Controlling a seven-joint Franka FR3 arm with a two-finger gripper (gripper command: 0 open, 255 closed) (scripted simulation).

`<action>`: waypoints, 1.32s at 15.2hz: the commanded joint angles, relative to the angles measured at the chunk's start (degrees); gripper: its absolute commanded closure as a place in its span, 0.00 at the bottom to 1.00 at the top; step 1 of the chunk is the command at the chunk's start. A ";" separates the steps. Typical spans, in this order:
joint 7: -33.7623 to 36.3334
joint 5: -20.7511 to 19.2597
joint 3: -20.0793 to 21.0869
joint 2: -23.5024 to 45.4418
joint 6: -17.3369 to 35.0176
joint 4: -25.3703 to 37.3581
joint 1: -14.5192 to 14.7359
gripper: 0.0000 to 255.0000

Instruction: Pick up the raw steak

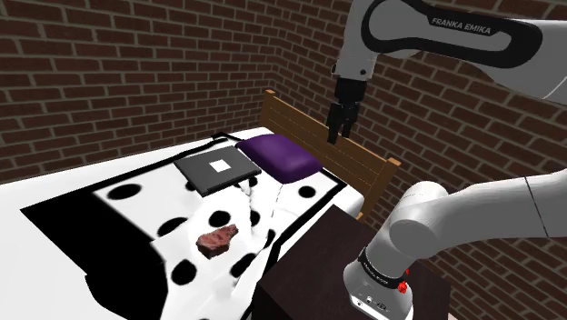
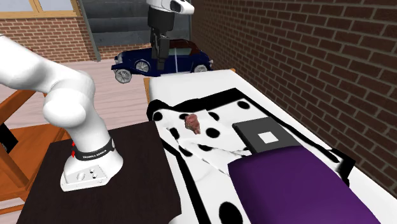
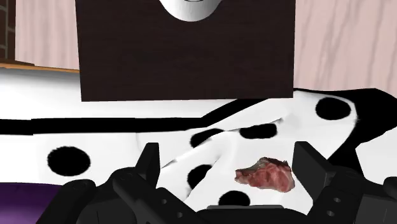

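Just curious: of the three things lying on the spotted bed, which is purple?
The pillow by the headboard; the steak is reddish, the flat slab dark grey.

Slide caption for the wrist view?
Open black pincer frames reddish raw steak lying untouched on white, black-spotted bedspread.

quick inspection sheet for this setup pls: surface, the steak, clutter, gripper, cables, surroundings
surface: bed under a white cover with black spots, rumpled near the middle
job's things: raw steak lying loose on the cover, not held
clutter: purple pillow; dark flat pad with a white square beside it
gripper: gripper open, high above the bed, holding nothing
cables: nothing seen
surroundings: brick wall, wooden headboard, dark stand, blue car past the bed's foot
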 commanded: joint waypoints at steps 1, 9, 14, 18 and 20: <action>0.00 0.00 0.00 0.00 0.00 0.00 0.00 0.00; -13.39 -1.86 -1.89 8.74 17.24 -7.64 4.62 0.00; -21.39 -2.18 -2.58 16.76 28.27 -9.95 7.52 0.00; -27.70 -1.92 -2.77 24.27 36.89 -10.45 9.86 0.00; -30.83 -1.60 -2.69 28.28 41.04 -10.27 10.98 0.00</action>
